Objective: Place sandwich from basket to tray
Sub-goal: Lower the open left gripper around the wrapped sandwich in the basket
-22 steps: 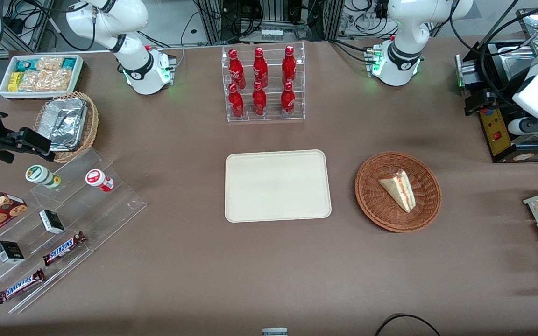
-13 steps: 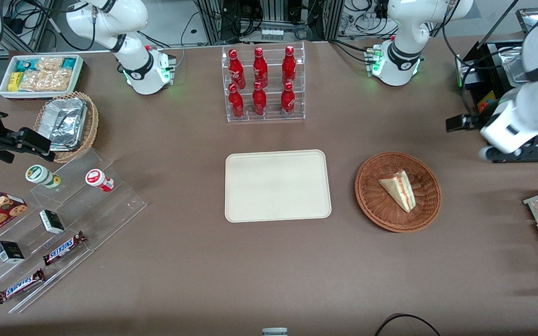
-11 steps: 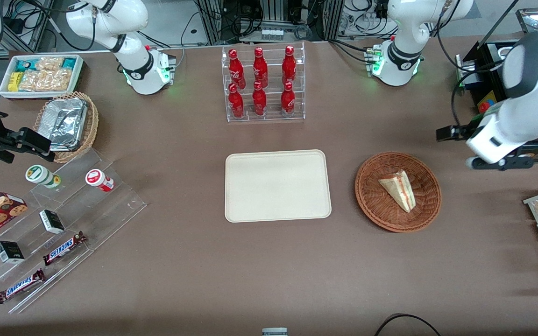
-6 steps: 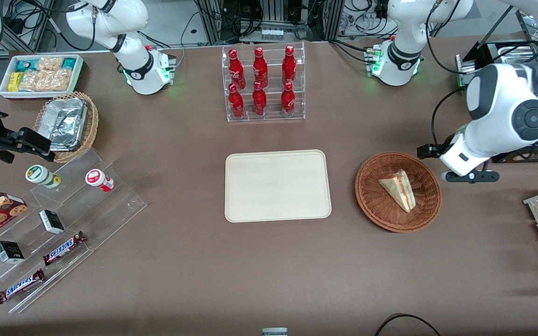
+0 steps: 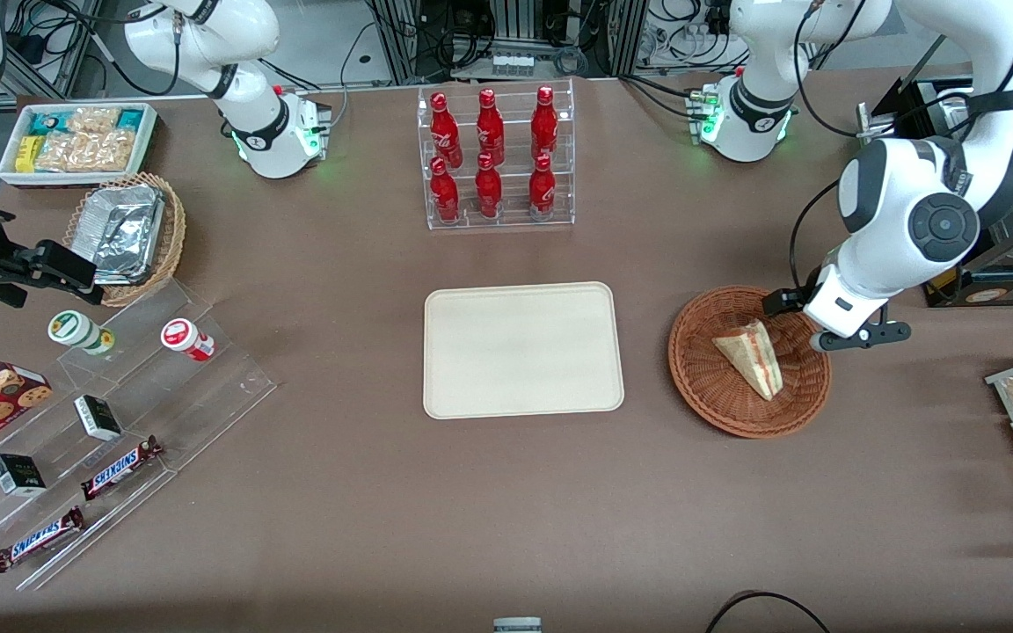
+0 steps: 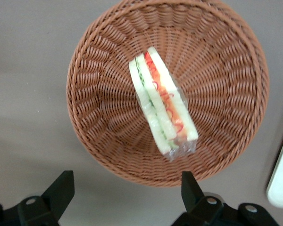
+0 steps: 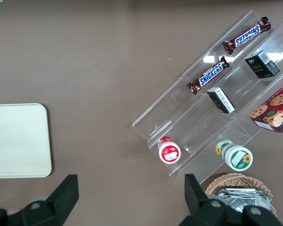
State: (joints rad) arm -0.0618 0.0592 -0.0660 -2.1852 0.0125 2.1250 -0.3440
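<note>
The left arm's gripper (image 6: 125, 195) hangs above the rim of the reddish-brown wicker basket (image 5: 717, 400), its two dark fingers (image 6: 61, 188) spread wide and holding nothing. The sandwich (image 5: 751, 356) lies below and just ahead of the fingertips, on its side in the bowl of the basket, a clear-wrapped wedge showing pale bread with red and green filling (the wrap catches some glare at its broad end). In the wrist view the wedge (image 6: 162, 115) runs roughly along the line from the gripper toward the basket's middle, its broad end nearer the fingers.

The cream tray (image 5: 522, 350) sits bare, well off to the gripper's side toward the parked arm's end of the table, with the basket between it and the gripper.

The step in hand appears to be the approach for the pick. To do it well, the gripper likely needs to move forward until the wedge sits midway between the fingers, then descend so the fingers straddle the two flat bread faces rather than the pointed tip or the filling edge. A slight wrist turn may be needed to square the fingers to those faces. The sloping wicker wall leaves little room, so a fingertip could catch the weave; the slick wrap and soft bread call for a gentle squeeze and a straight lift.
</note>
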